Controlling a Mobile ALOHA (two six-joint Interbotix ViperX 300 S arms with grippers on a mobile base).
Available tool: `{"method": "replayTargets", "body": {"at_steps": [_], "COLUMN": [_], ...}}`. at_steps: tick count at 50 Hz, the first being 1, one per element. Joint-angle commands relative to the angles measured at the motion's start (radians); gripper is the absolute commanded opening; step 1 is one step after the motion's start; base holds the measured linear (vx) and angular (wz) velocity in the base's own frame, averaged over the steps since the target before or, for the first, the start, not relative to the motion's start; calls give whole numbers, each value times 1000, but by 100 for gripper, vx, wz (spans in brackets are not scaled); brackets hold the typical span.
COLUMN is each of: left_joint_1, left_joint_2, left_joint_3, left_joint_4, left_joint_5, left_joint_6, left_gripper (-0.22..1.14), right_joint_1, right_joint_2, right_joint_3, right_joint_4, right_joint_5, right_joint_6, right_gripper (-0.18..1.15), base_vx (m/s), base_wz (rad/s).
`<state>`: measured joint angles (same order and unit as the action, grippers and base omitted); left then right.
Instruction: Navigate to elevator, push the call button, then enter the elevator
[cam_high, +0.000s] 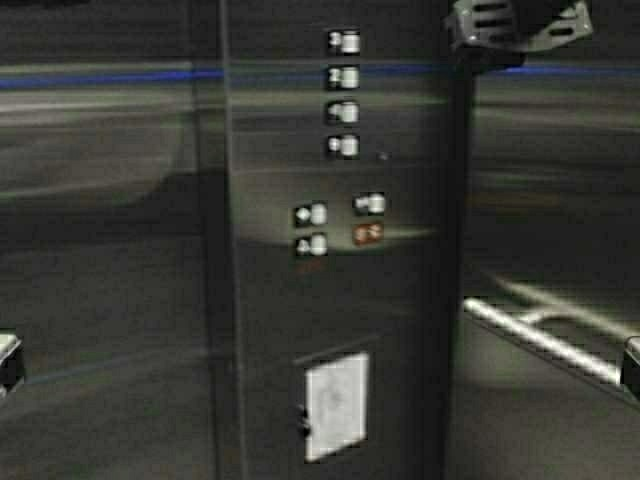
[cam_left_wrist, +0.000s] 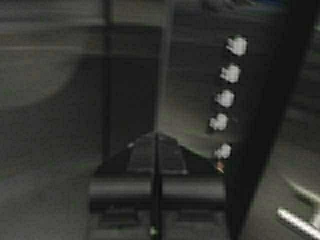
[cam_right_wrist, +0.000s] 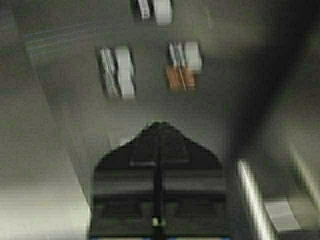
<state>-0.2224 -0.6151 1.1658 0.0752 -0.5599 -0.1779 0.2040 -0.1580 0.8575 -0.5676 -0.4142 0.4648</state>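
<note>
Inside the elevator (cam_high: 100, 200), facing its floor-button panel (cam_high: 340, 250), both end effectors, left (cam_left_wrist: 156, 137) and right (cam_right_wrist: 159, 126), sit pinched closed; drifting forward risks bumping a button.

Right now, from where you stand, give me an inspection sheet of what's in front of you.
Surface: brushed-steel elevator car panel straight ahead; we appear to be inside the elevator.
Job's things: hall call button not in view; a column of four floor buttons with more buttons below.
Clutter: white placard low on the panel.
Grippers: left gripper and right gripper both shut, held short of the panel.
Cables: nothing seen.
Surroundings: handrail on the right wall.
</note>
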Motion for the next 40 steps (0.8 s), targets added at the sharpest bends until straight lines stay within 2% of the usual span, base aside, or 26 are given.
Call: {"method": "replayTargets", "body": {"at_steps": [1, 9, 21, 31, 40], "left_joint_1": [-2, -2, -2, 0, 0], "left_joint_2": [-17, -23, -25, -28, -44], "left_joint_3": [-11, -11, -3, 5, 17], "left_joint_4": [2, 2, 2, 2, 2], "left_joint_5": [-8, -8, -8, -8, -8], "left_joint_6": [2, 5, 14, 17, 14], "left_gripper": [3, 3, 3, 3, 3], "right_joint_1": [-37, -57, -57, -57, -57], "right_joint_2": [46, 189, 417, 509, 517], "right_joint_3": [37, 55, -40, -146, -169], "right_joint_4": [78, 106, 103, 98, 75], "right_joint_5": [-229, -491, -793, -834, -834], "right_joint_6": [-9, -66, -250, -281, -282], "right_gripper": [6, 6, 6, 6, 6], "base_vx": [13, 10, 7, 6, 8], "base_wz": [7, 4, -2, -5, -4]}}
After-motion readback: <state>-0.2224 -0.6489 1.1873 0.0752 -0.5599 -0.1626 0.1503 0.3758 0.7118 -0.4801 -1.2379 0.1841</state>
